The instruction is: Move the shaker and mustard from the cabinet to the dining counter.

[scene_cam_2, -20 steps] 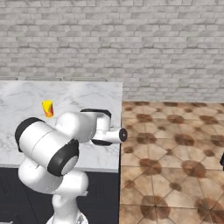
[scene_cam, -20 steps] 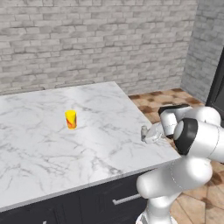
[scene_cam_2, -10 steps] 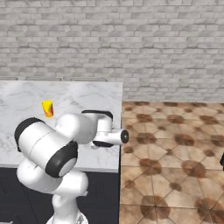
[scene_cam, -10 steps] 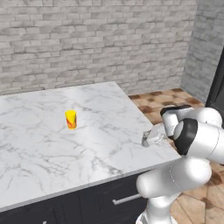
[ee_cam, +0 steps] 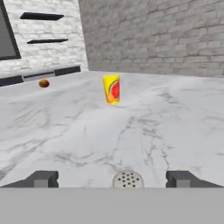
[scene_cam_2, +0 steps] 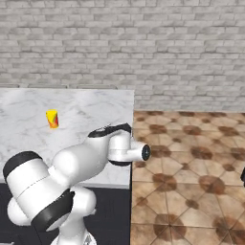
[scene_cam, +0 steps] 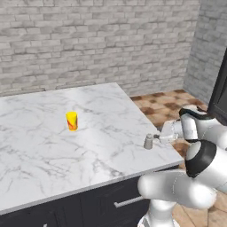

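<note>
shaker: small grey-silver cylindrical shaker (scene_cam: 148,141), upright on white grey-veined marble dining counter (scene_cam: 53,146), near right front edge
gripper: two-finger gripper (ee_cam: 112,179) spread wide, fingers (ee_cam: 41,179) either side of perforated shaker top, not touching
other: bright yellow cylinder with red mark (scene_cam: 72,120), mid-counter, well apart

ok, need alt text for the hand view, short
The grey shaker stands on the white marble dining counter between the gripper's open jaws, clear of both fingertips. Farther off stands a yellow cylinder with a red mark, and a small brown-orange round thing.
</note>
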